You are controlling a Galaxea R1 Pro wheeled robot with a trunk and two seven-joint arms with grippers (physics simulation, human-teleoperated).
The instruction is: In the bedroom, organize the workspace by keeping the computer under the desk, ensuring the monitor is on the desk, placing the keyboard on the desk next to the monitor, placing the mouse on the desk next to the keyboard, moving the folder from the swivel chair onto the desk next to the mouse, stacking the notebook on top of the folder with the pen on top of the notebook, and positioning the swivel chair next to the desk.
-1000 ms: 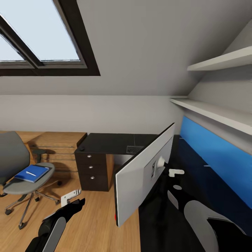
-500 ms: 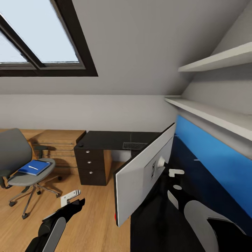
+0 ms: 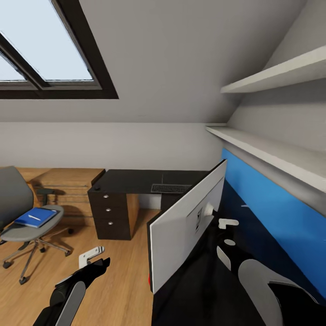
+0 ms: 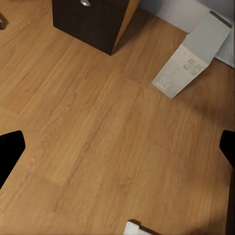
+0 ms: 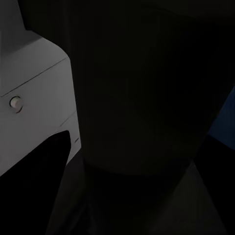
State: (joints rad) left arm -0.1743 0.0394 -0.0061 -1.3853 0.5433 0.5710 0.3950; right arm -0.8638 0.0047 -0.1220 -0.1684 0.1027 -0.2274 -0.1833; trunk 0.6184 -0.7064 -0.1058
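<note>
Colours we observe
We see a glossy black desk, silver-white monitor back, bright blue folder on the grey swivel chair, light grey-white computer, and warm wood-grain floor

**Attic bedroom around me**

I look into a room under a sloping grey ceiling, where a dark-framed skylight lets in pale daylight. Below it runs a plain light wall. Warm wooden floorboards cover the ground. A light wood drawer chest stands against the far wall. To my right, two white shelves run above a bright blue wall panel.
</note>
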